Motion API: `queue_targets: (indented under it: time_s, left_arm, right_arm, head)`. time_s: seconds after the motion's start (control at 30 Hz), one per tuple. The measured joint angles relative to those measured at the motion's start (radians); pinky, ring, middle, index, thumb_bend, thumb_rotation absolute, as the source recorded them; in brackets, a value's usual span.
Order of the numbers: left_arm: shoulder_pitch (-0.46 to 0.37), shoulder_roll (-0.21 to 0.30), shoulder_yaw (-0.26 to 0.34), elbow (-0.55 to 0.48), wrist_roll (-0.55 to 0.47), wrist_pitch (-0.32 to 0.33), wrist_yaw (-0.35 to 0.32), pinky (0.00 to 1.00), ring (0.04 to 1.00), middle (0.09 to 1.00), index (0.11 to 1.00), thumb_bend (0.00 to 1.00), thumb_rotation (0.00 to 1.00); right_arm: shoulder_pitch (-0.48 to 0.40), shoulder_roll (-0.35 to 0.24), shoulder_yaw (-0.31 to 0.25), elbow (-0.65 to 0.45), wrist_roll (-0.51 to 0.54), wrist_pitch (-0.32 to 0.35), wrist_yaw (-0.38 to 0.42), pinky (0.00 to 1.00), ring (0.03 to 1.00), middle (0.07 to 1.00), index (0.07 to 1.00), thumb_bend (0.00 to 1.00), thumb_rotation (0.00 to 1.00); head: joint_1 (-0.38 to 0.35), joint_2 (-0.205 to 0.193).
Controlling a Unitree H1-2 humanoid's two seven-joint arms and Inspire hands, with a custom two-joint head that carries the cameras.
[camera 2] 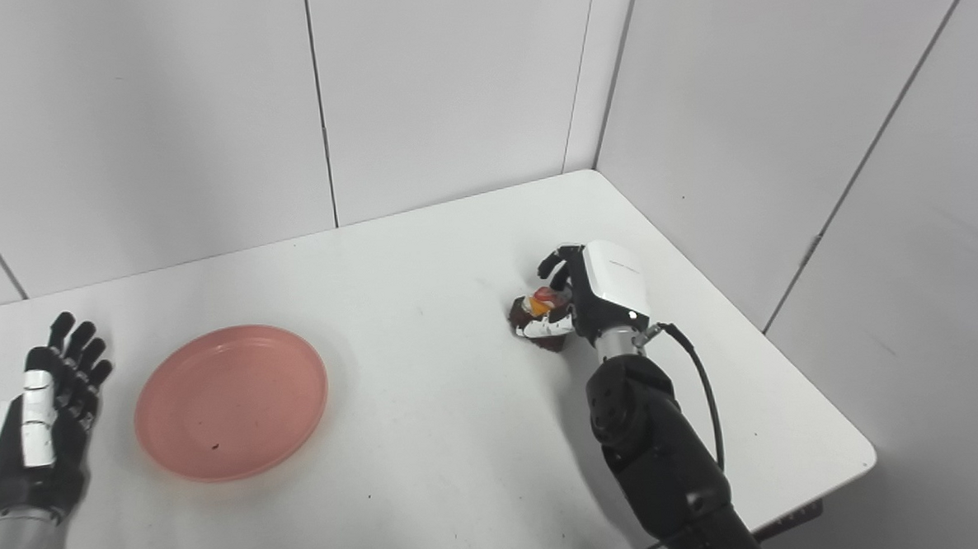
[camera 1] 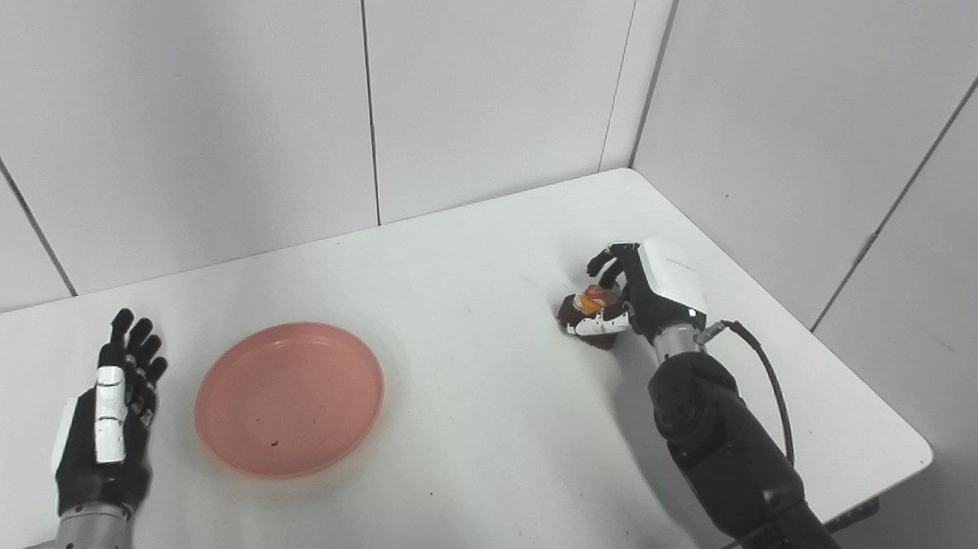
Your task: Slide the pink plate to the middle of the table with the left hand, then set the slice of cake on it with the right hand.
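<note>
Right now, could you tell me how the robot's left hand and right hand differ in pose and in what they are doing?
The left hand is open with fingers apart, holding nothing; the right hand is curled around the slice of cake. The left hand lies beside the pink plate without touching it; the right hand is in contact with its object. The left hand sits near the table's left edge, the right hand toward the far right. Both are black and white.

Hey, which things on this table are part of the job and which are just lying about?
Part of the job:
- pink plate
- slice of cake
- right hand, closed around the cake
- left hand, open beside the plate

Just there:
- table
- wall panels
- nothing else lying about
</note>
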Motion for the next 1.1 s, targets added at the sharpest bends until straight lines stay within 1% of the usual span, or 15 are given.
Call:
queue_targets:
  time_s: [0.03, 0.13, 0.27, 0.33, 0.37, 0.4, 0.47, 0.57, 0.63, 0.73, 0.8, 0.93, 1.0, 1.03, 1.1]
  left_arm:
    - [0.000, 0.000, 0.000, -0.003, 0.000, 0.000, 0.000, 1.00, 1.000, 1.000, 1.000, 0.75, 0.99]
    - [0.001, -0.003, -0.002, -0.006, 0.003, -0.001, 0.002, 1.00, 1.000, 1.000, 1.000, 0.74, 0.99]
    - [0.004, -0.006, -0.002, -0.014, 0.004, -0.001, 0.008, 1.00, 1.000, 1.000, 1.000, 0.71, 1.00]
    - [0.009, -0.011, -0.002, -0.022, 0.004, 0.000, 0.009, 1.00, 1.000, 1.000, 1.000, 0.71, 0.99]
    - [0.011, -0.014, -0.002, -0.026, 0.005, 0.000, 0.012, 1.00, 1.000, 1.000, 1.000, 0.71, 0.99]
    - [0.013, -0.016, -0.002, -0.028, 0.005, 0.000, 0.015, 1.00, 1.000, 1.000, 1.000, 0.70, 0.98]
    - [0.015, -0.017, 0.000, -0.032, 0.005, 0.000, 0.017, 1.00, 1.000, 1.000, 1.000, 0.70, 0.97]
    - [0.021, -0.020, -0.001, -0.042, 0.021, 0.001, 0.033, 1.00, 1.000, 1.000, 1.000, 0.68, 1.00]
    - [0.030, -0.022, -0.004, -0.058, 0.027, 0.005, 0.041, 1.00, 1.000, 1.000, 1.000, 0.67, 1.00]
    - [0.038, -0.028, -0.012, -0.073, 0.042, 0.010, 0.045, 1.00, 0.998, 1.000, 1.000, 0.67, 0.98]
    - [0.046, -0.031, -0.014, -0.088, 0.043, 0.016, 0.052, 1.00, 0.996, 1.000, 0.999, 0.68, 0.97]
    - [0.052, -0.034, -0.014, -0.096, 0.043, 0.019, 0.063, 1.00, 0.995, 1.000, 0.999, 0.67, 1.00]
    - [0.054, -0.034, -0.015, -0.099, 0.043, 0.025, 0.066, 1.00, 0.997, 1.000, 1.000, 0.68, 1.00]
    - [0.054, -0.035, -0.017, -0.100, 0.043, 0.027, 0.066, 1.00, 0.997, 1.000, 1.000, 0.68, 0.99]
    - [0.057, -0.039, -0.023, -0.109, 0.046, 0.037, 0.075, 1.00, 0.995, 1.000, 1.000, 0.67, 0.98]
  right_arm:
    - [0.001, 0.005, -0.001, -0.018, 0.003, 0.000, -0.001, 0.14, 0.402, 0.471, 0.490, 0.51, 0.00]
    - [0.007, 0.013, 0.003, -0.090, 0.001, -0.003, -0.017, 0.11, 0.417, 0.487, 0.480, 0.51, 0.00]
    - [0.006, 0.015, 0.018, -0.173, 0.001, -0.013, -0.022, 0.11, 0.417, 0.490, 0.478, 0.51, 0.00]
    - [0.005, 0.015, 0.029, -0.183, 0.010, -0.041, -0.021, 0.13, 0.410, 0.491, 0.478, 0.51, 0.00]
    - [0.005, 0.016, 0.037, -0.185, 0.014, -0.049, -0.018, 0.14, 0.361, 0.450, 0.513, 0.50, 0.00]
    - [0.004, 0.018, 0.046, -0.191, 0.016, -0.050, -0.012, 0.14, 0.348, 0.442, 0.522, 0.50, 0.00]
    - [0.004, 0.028, 0.068, -0.218, 0.021, -0.050, 0.015, 0.14, 0.338, 0.437, 0.529, 0.50, 0.00]
    - [-0.010, 0.049, 0.108, -0.251, 0.024, -0.050, 0.047, 0.13, 0.340, 0.427, 0.523, 0.50, 0.00]
    - [-0.024, 0.065, 0.146, -0.255, 0.017, -0.051, 0.072, 0.15, 0.338, 0.429, 0.524, 0.50, 0.00]
    - [-0.035, 0.090, 0.197, -0.254, -0.002, -0.052, 0.099, 0.20, 0.352, 0.443, 0.527, 0.50, 0.00]
    - [-0.045, 0.111, 0.225, -0.250, -0.002, -0.058, 0.110, 0.20, 0.346, 0.439, 0.522, 0.50, 0.00]
    - [-0.075, 0.143, 0.289, -0.225, -0.030, -0.075, 0.120, 0.23, 0.370, 0.461, 0.506, 0.51, 0.00]
    - [-0.095, 0.168, 0.322, -0.184, -0.032, -0.106, 0.119, 0.24, 0.375, 0.466, 0.507, 0.51, 0.00]
    - [-0.101, 0.177, 0.336, -0.158, -0.029, -0.122, 0.120, 0.27, 0.393, 0.478, 0.504, 0.51, 0.00]
    - [-0.107, 0.198, 0.363, -0.108, -0.026, -0.162, 0.118, 0.26, 0.385, 0.469, 0.512, 0.51, 0.00]
  head:
    - [0.006, 0.000]
    - [0.014, 0.003]
    - [0.028, 0.005]
    - [0.032, 0.005]
    - [0.037, 0.006]
    - [0.037, 0.006]
    - [0.043, 0.008]
    - [0.049, 0.011]
    - [0.075, 0.012]
    - [0.090, 0.014]
    - [0.089, 0.014]
    - [0.101, 0.014]
    - [0.112, 0.014]
    - [0.126, 0.012]
    - [0.146, 0.012]
